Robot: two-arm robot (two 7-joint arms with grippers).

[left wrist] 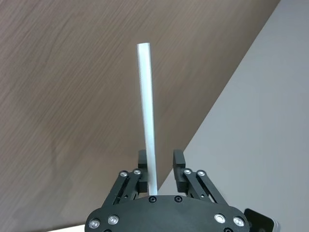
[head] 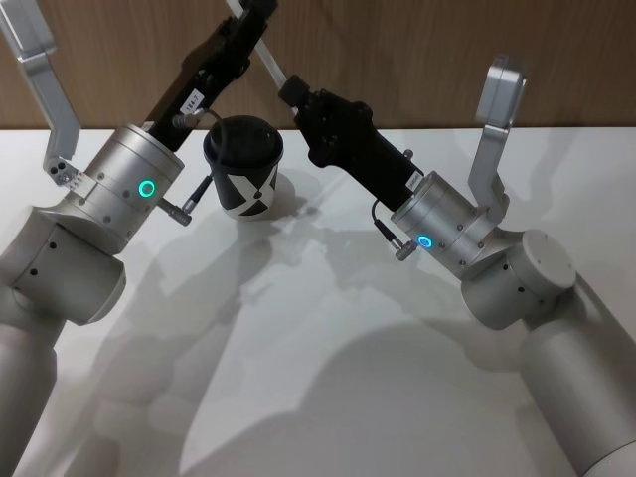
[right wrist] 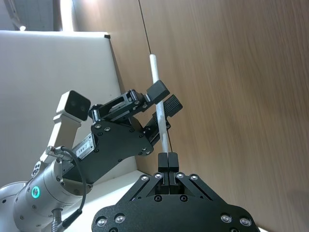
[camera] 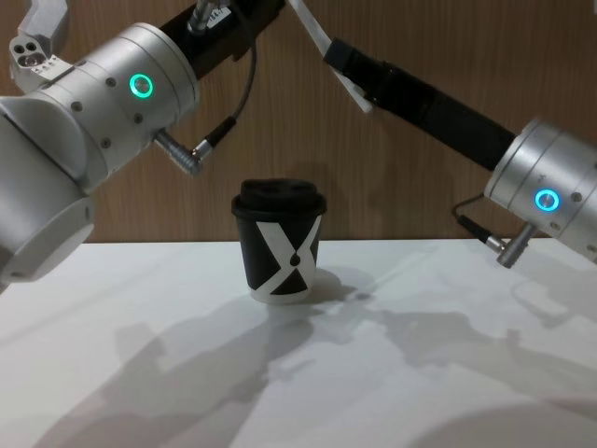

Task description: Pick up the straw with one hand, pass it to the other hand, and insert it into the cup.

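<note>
**Gripping straw (head: 266, 55) in the air above cup (head: 243, 164), both hands on it**

Around: black lidded cup upright on white bench (head: 328, 338), upper centre of head view, white X mark with black drop facing the camera. Behind it, wood-panel wall (head: 427, 50) across top of frame.

In the way: silver-grey left arm (head: 124, 184) close beside cup at frame left, with its cable plug near the cup wall; cannot tell if touching. Black body of right arm (head: 363, 149) slanting down to the right from just above the cup's upper right. In chest view, both arms well above lid height, crossing toward each other at top centre.

Open room: bare bench with shadows across lower half of head view, in front of cup. In chest view, free gap straight up from lid to the straw, and clear bench to either side of cup.

Hands: right hand (right wrist: 166, 160) closed tight on straw near its lower end, fingers pressed together, a short white tip poking out past them in chest view. Sits upper centre of head view, just up-right of cup. Left hand (right wrist: 164, 98) higher along straw, at top edge of head view, fingers parted a little with straw running between. In left wrist view, straw resting against one finger (left wrist: 143, 162), clear gap to the other.

Straw tilted, running from top edge down-right, off the bench, not touching cup.
</note>
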